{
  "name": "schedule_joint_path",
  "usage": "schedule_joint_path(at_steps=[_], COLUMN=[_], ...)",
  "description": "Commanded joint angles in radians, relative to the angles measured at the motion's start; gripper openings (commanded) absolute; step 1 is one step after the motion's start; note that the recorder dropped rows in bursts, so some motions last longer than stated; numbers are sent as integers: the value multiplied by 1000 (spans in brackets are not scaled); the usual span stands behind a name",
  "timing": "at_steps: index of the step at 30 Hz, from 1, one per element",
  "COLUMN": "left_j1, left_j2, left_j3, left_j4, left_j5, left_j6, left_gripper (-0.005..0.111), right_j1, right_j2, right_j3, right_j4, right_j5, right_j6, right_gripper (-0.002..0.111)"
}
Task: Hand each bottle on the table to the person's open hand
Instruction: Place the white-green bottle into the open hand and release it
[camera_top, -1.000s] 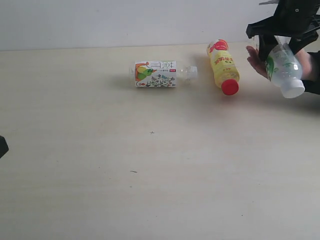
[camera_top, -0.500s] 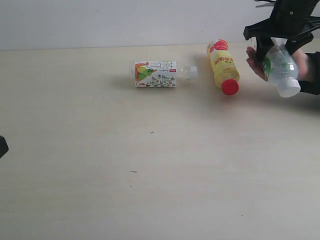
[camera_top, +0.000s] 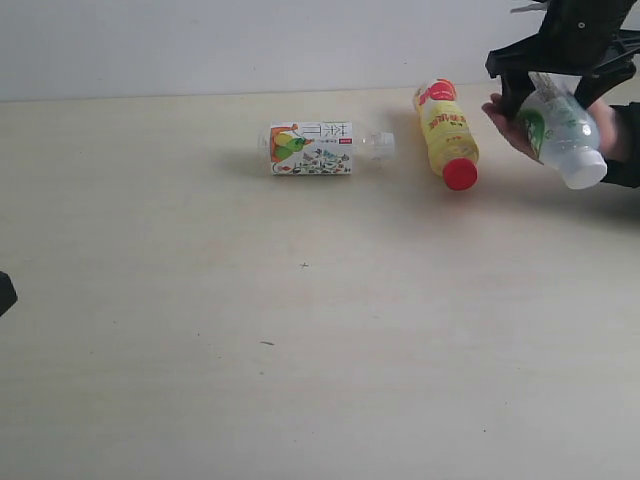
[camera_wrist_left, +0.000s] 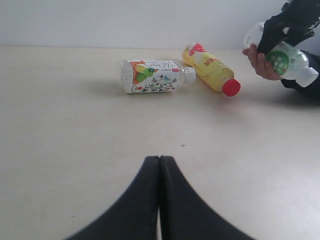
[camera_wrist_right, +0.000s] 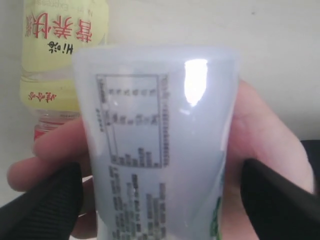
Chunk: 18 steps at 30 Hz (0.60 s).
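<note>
While the green-and-white bottle (camera_top: 560, 130) with its white cap lies slanted across the person's open hand (camera_top: 505, 120) at the far right edge of the worktop (camera_top: 300, 350), my right jaws stand spread to either side of it. The wrist view shows a strip of palm between one jaw and the bottle, so I judge that the hand, not me, carries it. This handover looks all but done.

Two bottles lie on their sides on the worktop, near each other but apart, waiting their turn: a yellow bottle (camera_top: 446, 130) with a red cap, just beside the hand, and a clear bottle with a fruit print (camera_top: 315, 148) further left. I see no other bottle.

My left jaws are pressed together and hold nothing, high over bare worktop, well short of both.

Writing: the yellow label bears red Chinese characters and the fruit label large outlined ones. The bottle in the hand shows a boxed panel of print too fine to read.
</note>
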Motion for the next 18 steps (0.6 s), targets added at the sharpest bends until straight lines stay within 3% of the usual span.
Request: schedule_joint_path(at_steps=[1, 11, 18], left_j1=[0, 0, 0], left_j2=[-6, -6, -6], left_j3=[5, 5, 5], left_j4=[-8, -8, -8], left_j5=[-7, -7, -7], left_j6=[-2, -2, -2], left_gripper=[0, 0, 0], right_j1=[-6, -6, -6], right_j2=[-3, -3, -3], right_j3=[-6, -20, -147], right_j4=[-10, -13, -3], right_j5=[-16, -46, 39], right_j6=[0, 0, -9], right_gripper=[89, 91, 91])
